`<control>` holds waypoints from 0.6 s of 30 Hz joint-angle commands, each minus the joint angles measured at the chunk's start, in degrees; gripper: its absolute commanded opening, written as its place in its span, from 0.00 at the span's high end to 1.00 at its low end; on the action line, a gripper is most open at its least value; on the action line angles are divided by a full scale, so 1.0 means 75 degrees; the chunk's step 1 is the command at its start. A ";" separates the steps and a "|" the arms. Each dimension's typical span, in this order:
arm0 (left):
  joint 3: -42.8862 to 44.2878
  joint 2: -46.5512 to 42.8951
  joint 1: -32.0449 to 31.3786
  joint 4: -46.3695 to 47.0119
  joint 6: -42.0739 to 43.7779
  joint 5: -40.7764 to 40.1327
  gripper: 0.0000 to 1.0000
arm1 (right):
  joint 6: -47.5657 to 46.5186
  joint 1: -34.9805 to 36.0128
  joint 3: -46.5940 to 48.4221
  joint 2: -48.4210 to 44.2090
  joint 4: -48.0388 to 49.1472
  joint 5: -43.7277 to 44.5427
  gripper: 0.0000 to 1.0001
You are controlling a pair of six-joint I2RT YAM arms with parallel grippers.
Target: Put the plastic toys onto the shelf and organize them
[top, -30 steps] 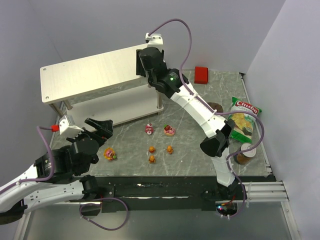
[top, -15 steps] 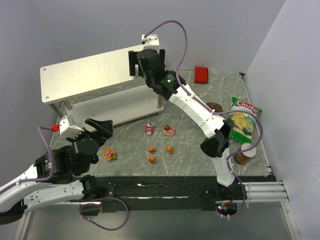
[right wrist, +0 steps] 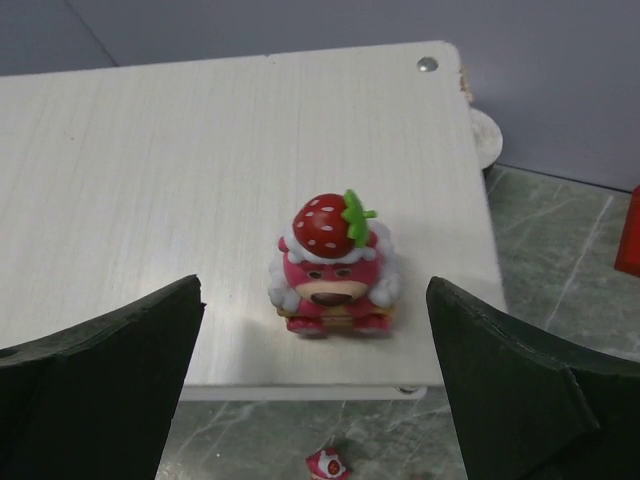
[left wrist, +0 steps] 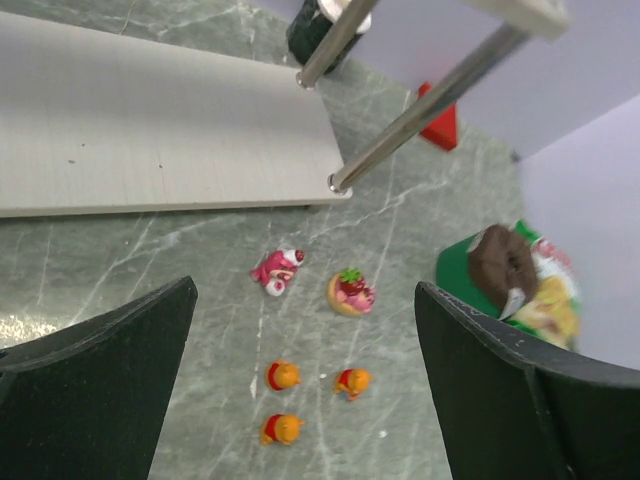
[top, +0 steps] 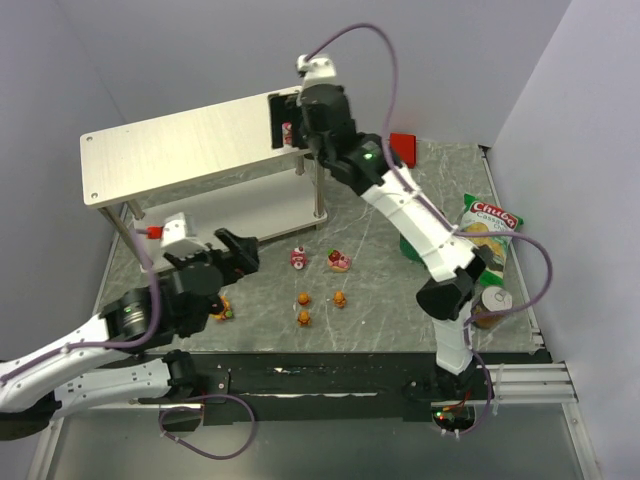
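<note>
1. Black right fingers (right wrist: 110, 370) are spread wide, one on each side of a strawberry bear (right wrist: 333, 270). I see a gap on both sides, so nothing is gripped.
2. That strawberry bear stands upright on the top board of the shelf (right wrist: 150, 170), near the board's right end and close to its front edge. It faces my wrist camera.
3. In the top view the right gripper (top: 291, 122) hangs over that same end of the shelf, and the right arm reaches up across the table (top: 380, 290) from the near right corner.
4. Left fingers (left wrist: 100, 390) are also wide apart, with nothing between them.
5. The left gripper (top: 243, 257) hovers above the table, in front of the shelf's lower board, pointing toward the loose toys.
6. Loose on the table, just in front of the lower board's right end, a pink bear (left wrist: 277, 270) looks tipped on its side.
7. A strawberry-topped toy (left wrist: 351, 292) sits just beside the pink bear. It looks upright.
8. Three orange bears (left wrist: 283, 375) sit in a loose cluster nearer to me, apart from each other and from the pink pair.
9. The flower-faced toy (top: 222, 308) is on the table right by the left gripper, partly hidden by it in the top view.
10. Far right, a red block (top: 403, 148) sits beyond the shelf end, a chip bag (top: 488, 235) lies by the right edge, and a brown-topped green cylinder (left wrist: 503, 266) is next to the bag.
</note>
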 commanded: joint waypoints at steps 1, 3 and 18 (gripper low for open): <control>0.0130 0.0859 -0.0004 0.0573 0.0567 0.0450 0.04 | -0.0106 -0.0425 -0.0128 -0.1416 0.0067 -0.0069 0.00; 0.0294 0.1352 0.0008 0.0386 0.0332 0.0508 0.04 | -0.0106 -0.0554 -0.0421 -0.1908 0.0020 -0.0104 0.00; -0.0172 0.2456 0.0594 -0.4084 -0.5519 0.1258 0.04 | 0.1265 -0.1070 -0.4920 -0.5108 -0.0942 -0.0678 0.00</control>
